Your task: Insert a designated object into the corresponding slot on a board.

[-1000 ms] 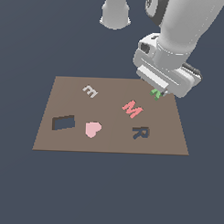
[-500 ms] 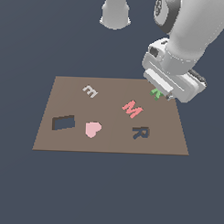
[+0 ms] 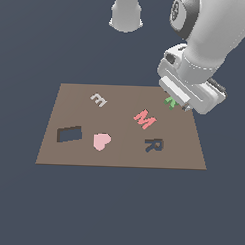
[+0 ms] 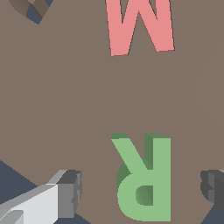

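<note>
The light-green "R" block (image 3: 169, 102) lies flat on the brown board (image 3: 68, 152), near its far edge on the exterior view's right. My gripper (image 3: 174, 104) hangs just above it, open, and the hand hides part of the block. In the wrist view the green R (image 4: 144, 175) lies between my two fingers (image 4: 65, 192), with a gap on each side; the gripper (image 4: 140, 190) touches nothing. The dark R-shaped slot (image 3: 153, 144) is nearer the board's front edge, in front of the pink-red "M" (image 3: 144, 119).
A pale "E" (image 3: 99, 99), a pink heart (image 3: 101, 141) and a dark rectangular recess (image 3: 69, 134) are on the board's other half. The M (image 4: 140, 26) lies close in front of the green R. A dark cutout's corner (image 4: 33, 9) shows at the wrist view's edge.
My hand has shifted a little towards the exterior view's right and lower over the green R. The R and the other pieces have not moved.
</note>
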Controlling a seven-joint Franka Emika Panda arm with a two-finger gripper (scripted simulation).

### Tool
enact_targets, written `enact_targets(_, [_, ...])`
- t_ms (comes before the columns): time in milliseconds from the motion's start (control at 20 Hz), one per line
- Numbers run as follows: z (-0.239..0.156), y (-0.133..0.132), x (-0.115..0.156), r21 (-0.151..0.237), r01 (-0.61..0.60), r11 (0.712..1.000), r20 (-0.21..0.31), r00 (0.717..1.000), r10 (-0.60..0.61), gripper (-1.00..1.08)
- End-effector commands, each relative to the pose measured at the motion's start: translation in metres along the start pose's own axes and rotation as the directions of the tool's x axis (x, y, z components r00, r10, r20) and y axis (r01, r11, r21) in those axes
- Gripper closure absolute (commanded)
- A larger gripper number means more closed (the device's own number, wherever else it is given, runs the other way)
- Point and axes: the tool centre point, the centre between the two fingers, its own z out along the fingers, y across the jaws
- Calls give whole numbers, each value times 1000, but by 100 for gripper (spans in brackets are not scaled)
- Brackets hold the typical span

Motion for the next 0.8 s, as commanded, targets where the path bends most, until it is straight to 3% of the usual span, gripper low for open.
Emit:
enact_targets(0, [4,0,0,-1,-1,1000,0,1000,1,-92])
enact_targets(350, [19,0,0,0,-3,1000,0,1000,3,-92])
enact_targets(400, [19,0,0,0,-3,1000,0,1000,3,108])
enact_targets(750, [19,0,0,0,-3,1000,0,1000,3,108])
